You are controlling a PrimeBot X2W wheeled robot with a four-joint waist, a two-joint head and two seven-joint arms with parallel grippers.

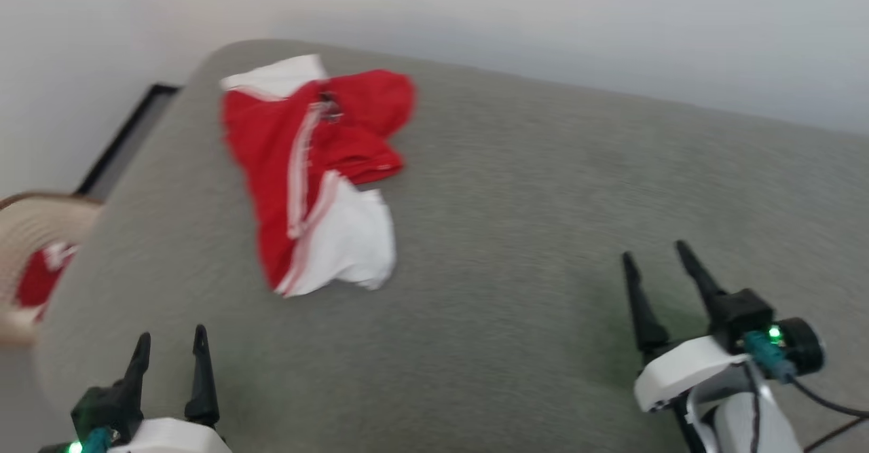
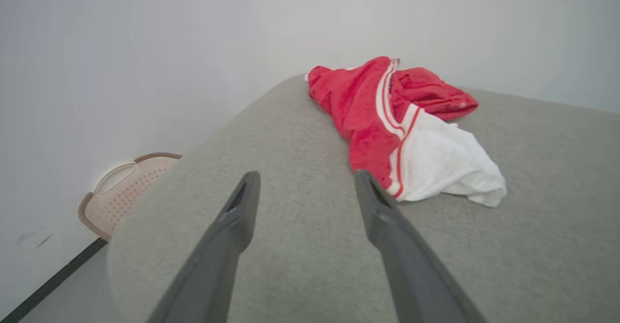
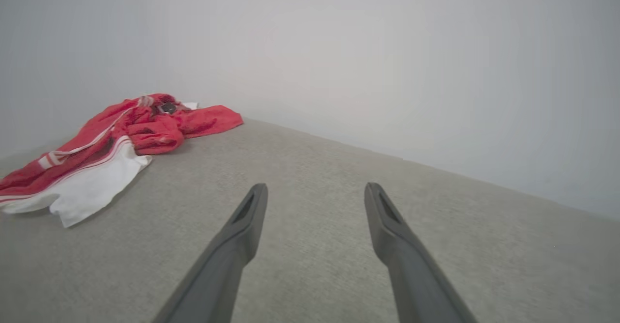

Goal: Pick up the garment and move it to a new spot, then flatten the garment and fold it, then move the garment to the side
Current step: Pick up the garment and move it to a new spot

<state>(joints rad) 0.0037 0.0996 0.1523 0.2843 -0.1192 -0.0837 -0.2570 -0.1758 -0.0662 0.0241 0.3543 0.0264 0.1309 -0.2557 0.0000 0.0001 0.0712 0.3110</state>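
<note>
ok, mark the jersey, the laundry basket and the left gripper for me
jersey (image 1: 271,147), head view, red body panel.
laundry basket (image 2: 127,194), left wrist view, perforated wall.
left gripper (image 1: 171,334), head view, midway between its fingertips.

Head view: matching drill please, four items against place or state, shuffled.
1 red-and-white jersey
2 left tool
3 right tool
4 beige basket

A lower right, open, empty
B left edge, beside the grey cushion
C lower left, open, empty
D crumpled, upper left of the grey cushion

Pairs: 1-D, 2-C, 3-A, 4-B
</note>
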